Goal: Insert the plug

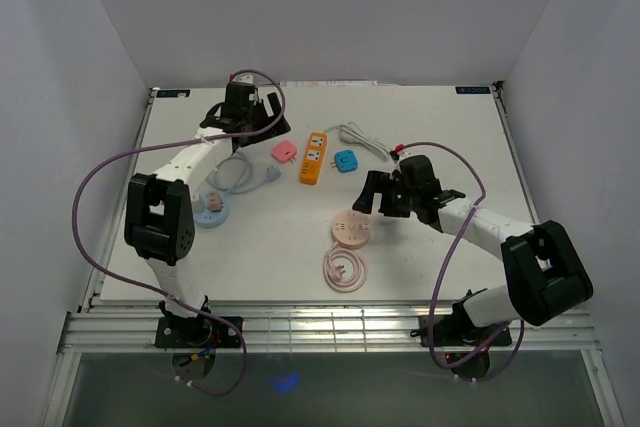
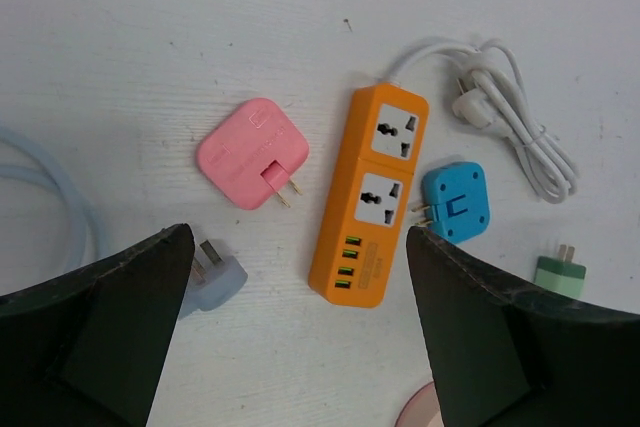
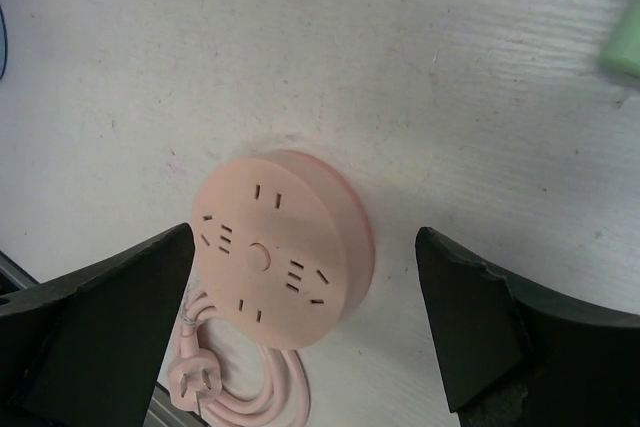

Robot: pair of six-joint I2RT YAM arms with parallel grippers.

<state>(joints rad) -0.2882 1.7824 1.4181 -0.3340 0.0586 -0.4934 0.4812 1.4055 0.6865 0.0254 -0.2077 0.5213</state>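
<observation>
Top external view: both arms reach out over the white table (image 1: 270,257), the left arm to the far-left cluster of plugs, the right arm to mid-table.
Left gripper (image 2: 298,235): jaws spread wide, nothing between them. It looks down at a slant on the cluster, which I judge a stance for choosing a plug.
Right gripper (image 3: 302,235): jaws wide apart and empty, centred above the pink round plastic socket hub (image 3: 280,257), probably to steady it or to line up on its slots.
Orange rectangular plastic power strip (image 2: 370,197): flat on the table, 2 universal sockets face up and vacant, a white cord (image 2: 530,137) leaving its far end.
Pink square plastic adapter plug (image 2: 250,152): flat, 2 prongs folded out and pointing toward the strip. It is near the strip but apart from it, so the prongs are exposed for insertion.
Blue square plastic adapter (image 2: 455,202): on the strip's other side, prongs aimed at its edge. I cannot tell whether they touch.
Hub condition: slots face up, all vacant, with its own pink coiled cord (image 3: 240,387) just beside it.
Other loose items: grey-blue plug (image 2: 215,277) and green plug (image 2: 560,275), both idle on the table.
Task status: no plug is held, so I judge this the outset. Which plug is meant cannot be told.
Risk: a flat-lying adapter offers little edge to pinch.
</observation>
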